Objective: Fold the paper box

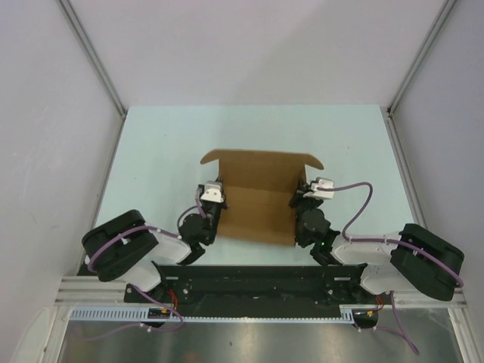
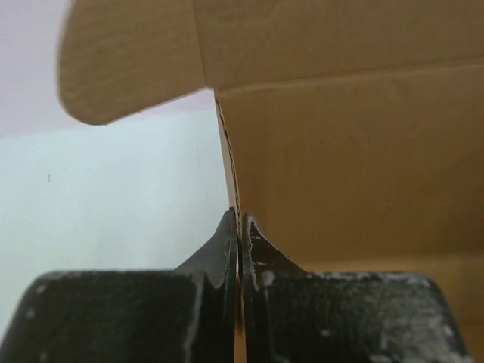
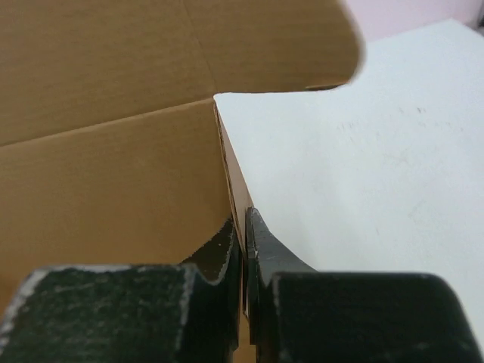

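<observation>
Paper box [image 2: 340, 166] in end effector [image 2: 238, 227]

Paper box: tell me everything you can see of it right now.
The paper box is plain brown, unprinted cardboard with visible crease lines, partly formed and open on top. It is held up above the middle of the table, with its base panel flat and a rounded flap at each far corner. The left gripper and right gripper are each shut on a thin side panel, seen edge-on in the wrist views. Apart from the grippers, nothing else touches it.
</observation>
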### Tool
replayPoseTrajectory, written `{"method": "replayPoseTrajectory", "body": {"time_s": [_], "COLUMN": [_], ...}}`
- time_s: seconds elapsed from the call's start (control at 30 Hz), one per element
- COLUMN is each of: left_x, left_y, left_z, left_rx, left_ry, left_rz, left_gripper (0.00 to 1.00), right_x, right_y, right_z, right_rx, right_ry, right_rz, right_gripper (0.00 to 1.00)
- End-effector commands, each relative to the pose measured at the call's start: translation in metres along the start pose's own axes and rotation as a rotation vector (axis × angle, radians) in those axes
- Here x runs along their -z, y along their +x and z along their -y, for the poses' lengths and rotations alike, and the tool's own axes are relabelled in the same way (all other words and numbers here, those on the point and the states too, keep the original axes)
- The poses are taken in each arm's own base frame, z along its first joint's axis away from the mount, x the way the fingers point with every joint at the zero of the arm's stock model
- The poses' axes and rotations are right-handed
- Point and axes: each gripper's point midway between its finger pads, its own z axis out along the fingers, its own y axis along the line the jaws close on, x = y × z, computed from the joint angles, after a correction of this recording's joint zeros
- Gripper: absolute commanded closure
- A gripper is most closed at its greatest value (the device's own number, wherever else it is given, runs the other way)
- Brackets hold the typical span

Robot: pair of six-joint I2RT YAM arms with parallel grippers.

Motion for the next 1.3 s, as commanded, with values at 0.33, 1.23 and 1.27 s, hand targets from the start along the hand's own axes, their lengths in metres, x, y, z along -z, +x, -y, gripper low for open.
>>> {"method": "replayPoseTrajectory", "body": {"time_s": [0.33, 1.23, 1.27], "left_x": [0.042, 0.046, 0.046], "left_y": [0.015, 0.045, 0.046], "left_z": [0.018, 0.009, 0.009], "left_rx": [0.151, 0.083, 0.082], "left_ry": [0.105, -0.021, -0.025], "left_rz": [-0.006, -0.088, -0.091], "left_gripper": [1.0, 1.0, 1.0], "right_x": [0.052, 0.117, 0.121], "right_y": [0.082, -0.074, -0.082], "right_z": [0.007, -0.033, -0.037], "right_rx": [0.173, 0.127, 0.122], "right_ry": [-0.137, -0.326, -0.338], "right_rz": [-0.29, -0.093, -0.082], "right_gripper": [0.89, 0.0, 0.0]}}
